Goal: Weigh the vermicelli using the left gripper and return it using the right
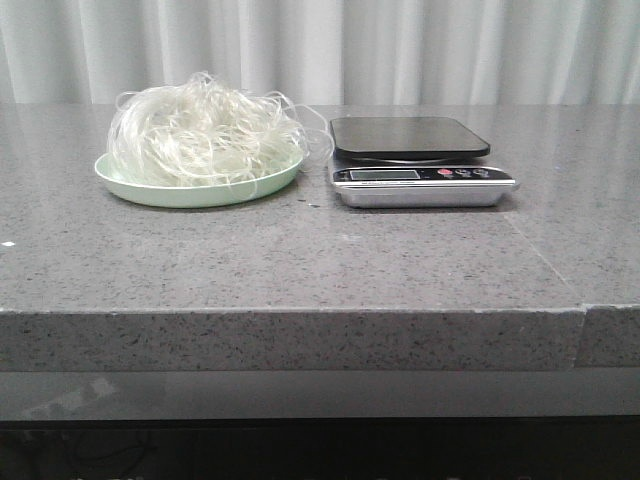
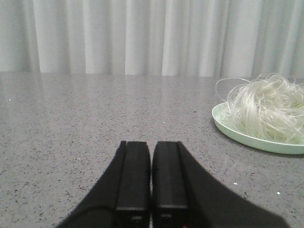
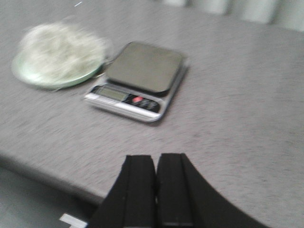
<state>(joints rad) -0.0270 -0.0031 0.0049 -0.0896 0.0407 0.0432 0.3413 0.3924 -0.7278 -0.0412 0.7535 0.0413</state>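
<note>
A fluffy off-white tangle of vermicelli (image 1: 205,130) (loose loops spilling out) heaps on a pale green plate (image 1: 150,188), just beside a scale (image 1: 420,160) on the table (image 1: 300,260). Left tool (image 2: 151,178) and right tool (image 3: 156,187): fingers pressed together, empty.

Table (image 1: 300,260): grey speckled stone top with a seam near its right front edge. Resting directly on it: one pale green plate (image 1: 150,187), left of centre, heaped with vermicelli (image 1: 200,130); one kitchen scale (image 1: 420,170), black platform, silver base, just beside the plate on its right.
</note>
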